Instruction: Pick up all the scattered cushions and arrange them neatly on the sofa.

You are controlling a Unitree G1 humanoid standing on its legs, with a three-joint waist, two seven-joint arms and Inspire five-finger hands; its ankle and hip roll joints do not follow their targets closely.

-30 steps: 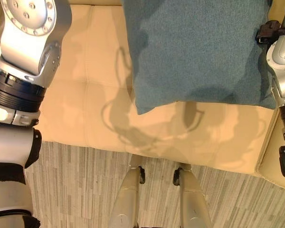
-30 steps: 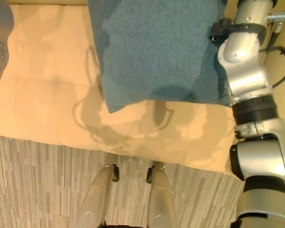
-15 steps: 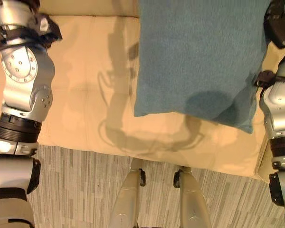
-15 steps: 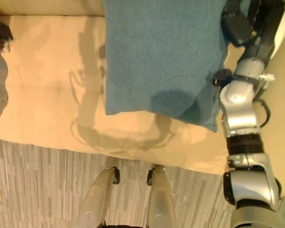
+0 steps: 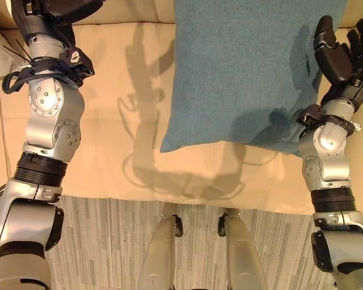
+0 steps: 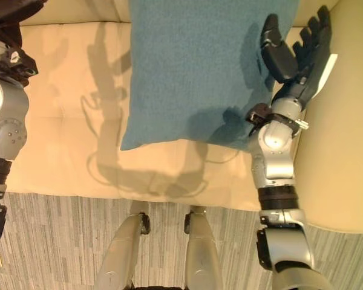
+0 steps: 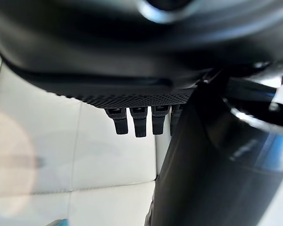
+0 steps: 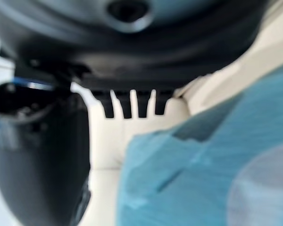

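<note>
A blue cushion (image 5: 248,66) is leaning against the cream sofa's backrest, its near edge reaching almost to the front of the seat. The right hand (image 6: 296,51) is hovering just beside the cushion's right edge, palm turned toward it, with fingers (image 6: 317,27) stretching out straight and the thumb spread apart from them; it is gripping nothing, and whether the thumb is brushing the fabric cannot be told. In the right wrist view the fingers (image 8: 132,103) are pointing out straight over the seat, with the cushion (image 8: 203,160) just beside the hand.

The left hand (image 5: 60,9) is hanging over the seat well apart from the cushion, at the cushion's far left. In the left wrist view its fingers (image 7: 139,120) are extending straight and loose above the pale seat panels (image 7: 61,155), holding nothing. Striped floor (image 5: 109,241) is showing in front of the sofa.
</note>
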